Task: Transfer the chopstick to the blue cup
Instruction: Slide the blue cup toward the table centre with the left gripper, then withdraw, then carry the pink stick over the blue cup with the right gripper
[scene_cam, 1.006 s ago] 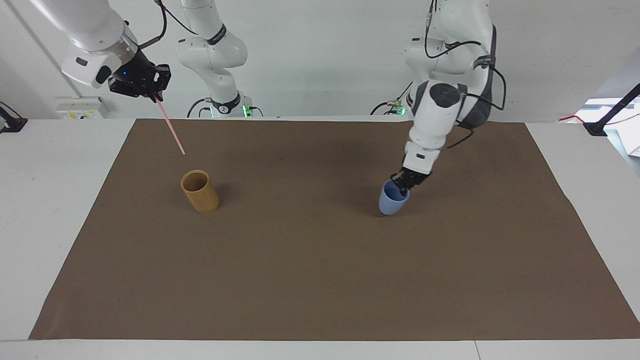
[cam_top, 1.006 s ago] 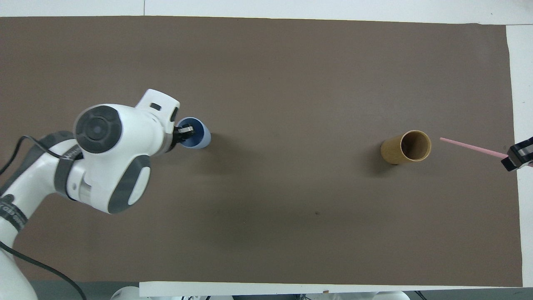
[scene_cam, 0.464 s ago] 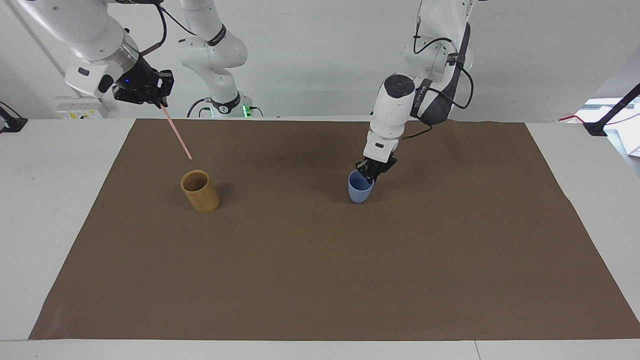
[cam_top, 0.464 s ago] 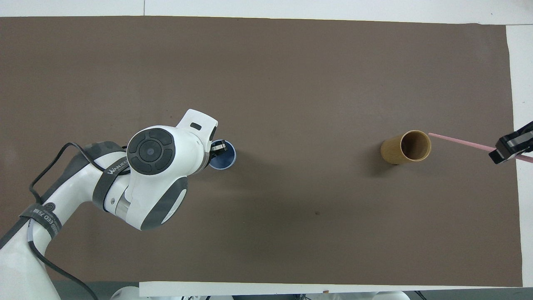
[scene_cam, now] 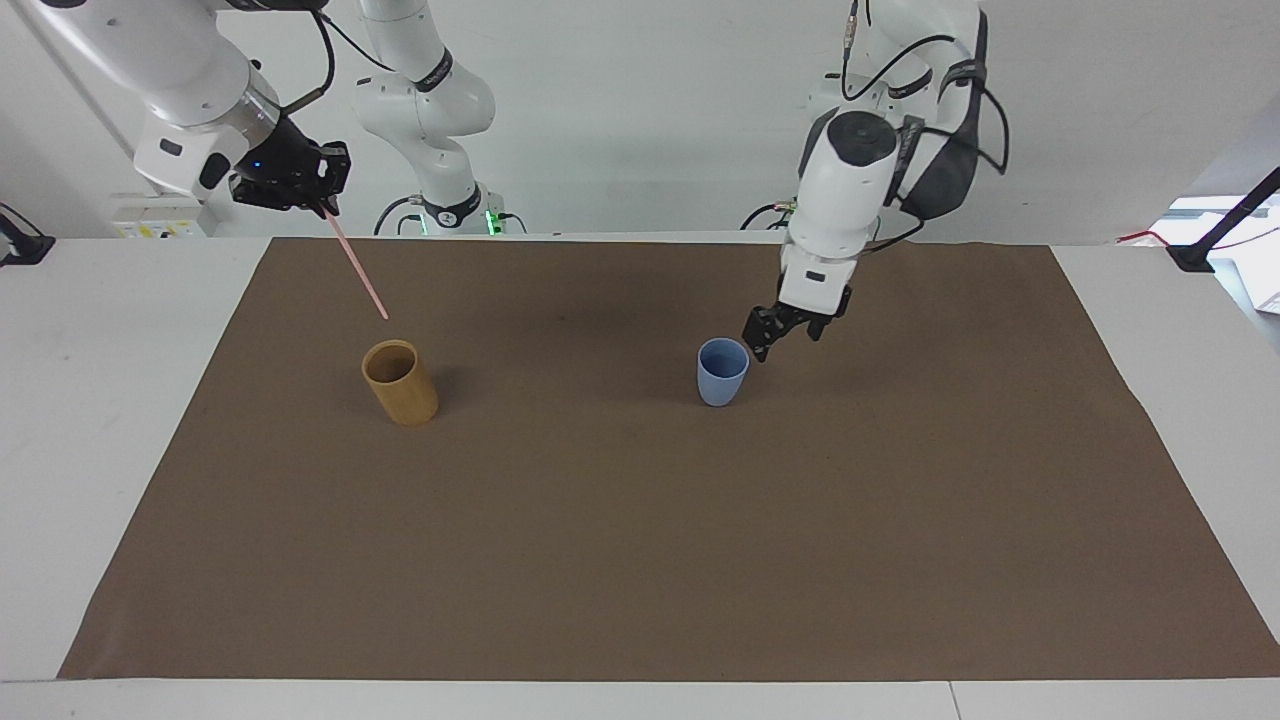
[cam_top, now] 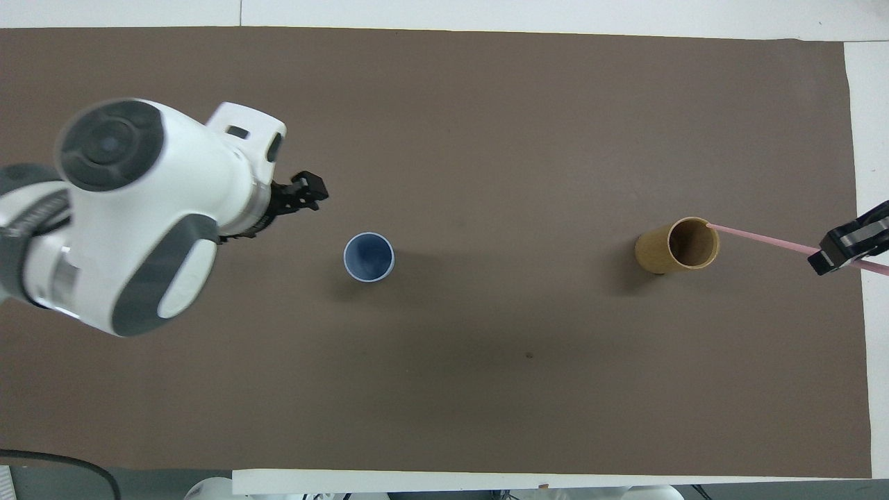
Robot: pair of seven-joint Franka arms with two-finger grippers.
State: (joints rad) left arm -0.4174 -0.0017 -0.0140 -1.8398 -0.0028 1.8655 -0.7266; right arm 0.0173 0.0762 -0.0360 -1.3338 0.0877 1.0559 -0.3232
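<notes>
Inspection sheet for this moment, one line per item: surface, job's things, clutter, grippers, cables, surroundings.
Surface: brown mat over a white table, flat.
Job's things: blue cup upright on the mat, nothing in it, free of any grip. Chopstick in the air, slanting down toward the tan cup, which stands at the right arm's end.
Clutter: nothing seen.
Grippers: left gripper open, in the air beside the blue cup, apart from it. Right gripper shut on the chopstick's upper end, over the mat's edge.
Cables: black cables run along the left arm.
Surroundings: white wall; a black stand at the table's edge.
</notes>
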